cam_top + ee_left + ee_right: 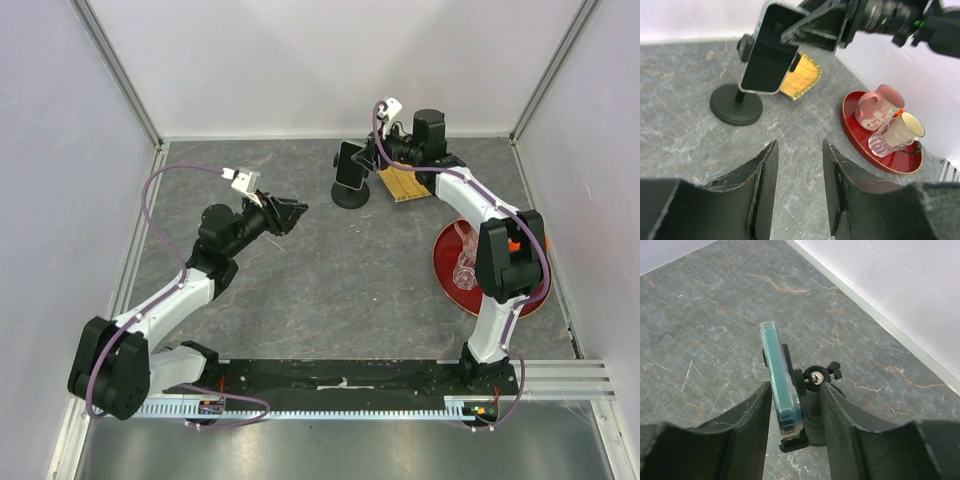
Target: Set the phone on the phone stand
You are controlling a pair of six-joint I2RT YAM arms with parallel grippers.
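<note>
The phone (349,165) stands upright in the clip cradle of the black phone stand (350,196) at the back middle of the table. In the right wrist view I see the phone's teal edge (781,385) seated in the cradle, with the stand's knob (815,379) behind it. My right gripper (796,385) is open; its fingers straddle the phone and the stand's head, with a gap on the phone's side. In the left wrist view the phone (769,52) and the stand's disc base (736,104) lie ahead. My left gripper (800,150) is open and empty, well short of them.
A round red plate (445,265) at the right holds a pink mug (879,106) and a clear glass cup (895,134). A yellow cloth-like piece (405,183) lies just right of the stand, under the right arm. White walls enclose the table.
</note>
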